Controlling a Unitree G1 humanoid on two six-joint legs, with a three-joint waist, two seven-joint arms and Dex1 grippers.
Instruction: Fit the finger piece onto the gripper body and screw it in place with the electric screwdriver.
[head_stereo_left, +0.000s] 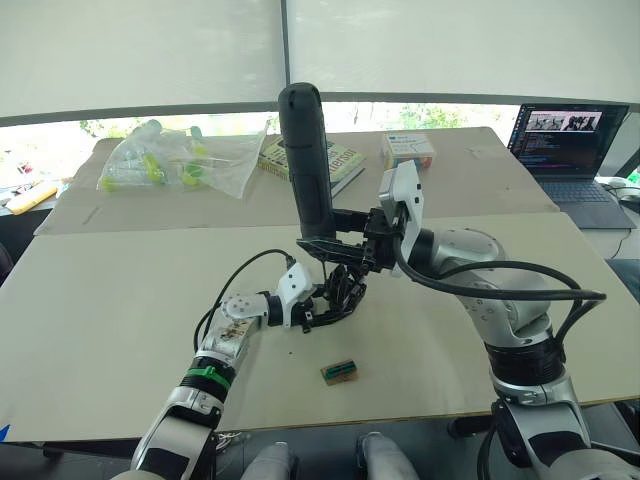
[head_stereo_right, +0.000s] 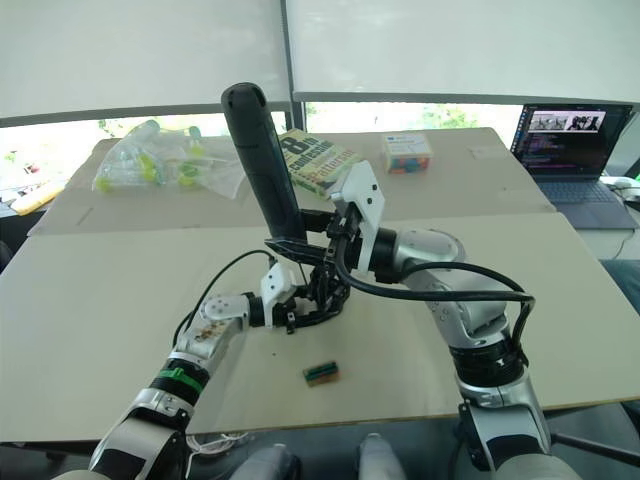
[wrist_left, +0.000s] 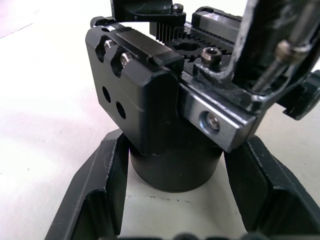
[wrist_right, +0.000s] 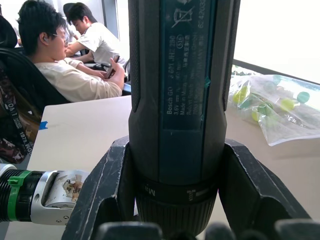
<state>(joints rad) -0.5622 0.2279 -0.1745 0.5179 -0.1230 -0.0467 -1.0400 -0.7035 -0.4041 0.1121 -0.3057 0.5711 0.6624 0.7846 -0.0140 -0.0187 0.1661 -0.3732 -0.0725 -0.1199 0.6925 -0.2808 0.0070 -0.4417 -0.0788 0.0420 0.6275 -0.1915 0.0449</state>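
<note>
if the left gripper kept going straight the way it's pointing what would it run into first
Nothing new: the left gripper already has the gripper body between its fingers. Pushing on would press against that body, just under the electric screwdriver.

The left arm reaches forward low over the table (head_stereo_left: 120, 330), its wrist level, and the left gripper (head_stereo_left: 318, 312) clamps its two fingers (wrist_left: 102, 192) on either side of the gripper body (wrist_left: 165, 125), at its round base, on the tabletop. The right arm comes in from the right with its elbow bent and forearm pointing left, just above the gripper body. The right gripper (head_stereo_left: 335, 245) grips the screwdriver (head_stereo_left: 308, 160) near its lower end, fingers (wrist_right: 107, 192) pressed against both sides, holding it nearly upright, directly over the gripper body.
</note>
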